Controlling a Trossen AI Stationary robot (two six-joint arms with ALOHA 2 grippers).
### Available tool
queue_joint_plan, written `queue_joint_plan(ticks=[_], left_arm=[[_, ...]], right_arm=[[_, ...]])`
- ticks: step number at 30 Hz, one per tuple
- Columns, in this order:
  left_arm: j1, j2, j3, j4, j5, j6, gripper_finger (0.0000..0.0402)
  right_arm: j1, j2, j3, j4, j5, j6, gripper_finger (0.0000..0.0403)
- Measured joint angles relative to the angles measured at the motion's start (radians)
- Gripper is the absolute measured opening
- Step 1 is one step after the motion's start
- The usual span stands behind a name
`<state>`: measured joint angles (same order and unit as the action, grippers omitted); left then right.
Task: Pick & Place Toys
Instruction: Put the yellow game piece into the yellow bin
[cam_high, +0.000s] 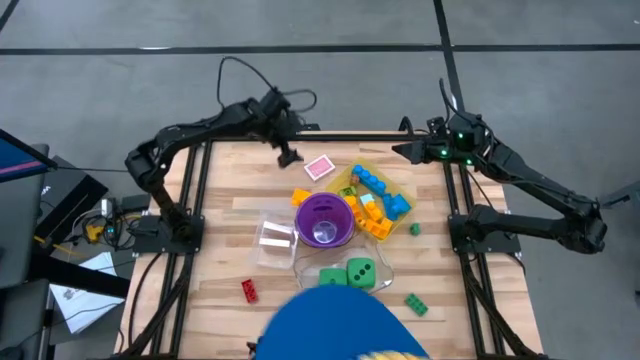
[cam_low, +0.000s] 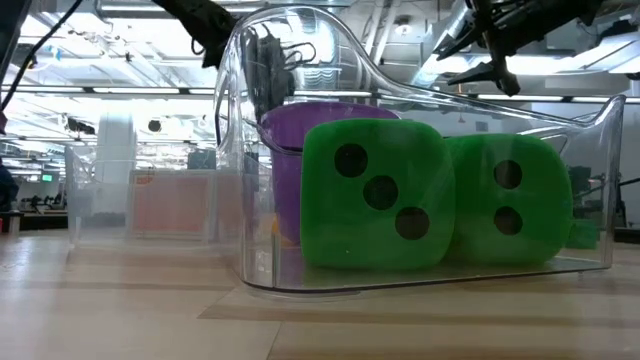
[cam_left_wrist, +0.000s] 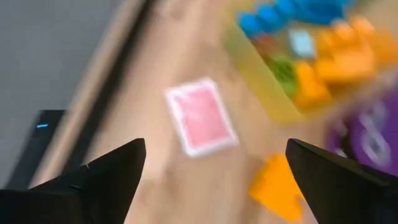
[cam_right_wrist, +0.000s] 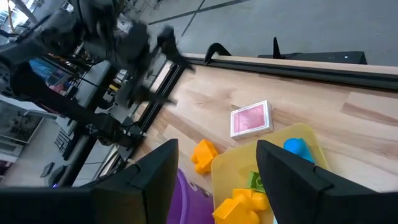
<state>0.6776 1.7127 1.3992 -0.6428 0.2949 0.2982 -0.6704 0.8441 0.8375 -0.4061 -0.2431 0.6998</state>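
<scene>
Small bricks in blue, orange and yellow lie in a yellow translucent tray (cam_high: 352, 176). Two green dotted dice (cam_high: 347, 272) sit in a clear tub (cam_low: 250, 180). Loose on the table lie an orange brick (cam_high: 301, 196), a red brick (cam_high: 249, 290) and green bricks (cam_high: 416, 303). My left gripper (cam_high: 288, 155) hangs open above the far left of the table, close to a pink card (cam_left_wrist: 200, 116) and the orange brick (cam_left_wrist: 277, 186). My right gripper (cam_right_wrist: 217, 146) is open with nothing in it and stays at the far right edge (cam_high: 405, 152).
A purple cup (cam_high: 324, 218) stands mid-table between the tray and a second clear tub (cam_high: 275, 238). A small green brick (cam_high: 414, 230) lies right of the tray. A person in blue (cam_high: 335, 325) leans over the near edge.
</scene>
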Motion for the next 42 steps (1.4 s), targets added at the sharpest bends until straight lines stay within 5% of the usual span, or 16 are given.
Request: queue_joint_plan(ticks=[7, 20, 33, 42], left_arm=[[-0.028, -0.011, -0.166, 0.041, 0.123, 0.082, 0.0372], [-0.060, 0.002, -0.346, 0.204, 0.123, 0.195, 0.0375], [-0.128, 0.133, -0.344, 0.290, -0.051, 0.167, 0.0375], [-0.053, 0.063, -0.348, 0.202, -0.168, 0.154, 0.0363]], right_arm=[[-0.012, 0.024, 0.000, -0.002, -0.034, -0.001, 0.0209], [-0.060, 0.028, 0.000, 0.019, -0.099, -0.012, 0.0209], [-0.055, 0.026, 0.000, 0.051, -0.098, -0.019, 0.0209], [-0.014, 0.025, 0.000, 0.059, -0.100, -0.021, 0.0209]])
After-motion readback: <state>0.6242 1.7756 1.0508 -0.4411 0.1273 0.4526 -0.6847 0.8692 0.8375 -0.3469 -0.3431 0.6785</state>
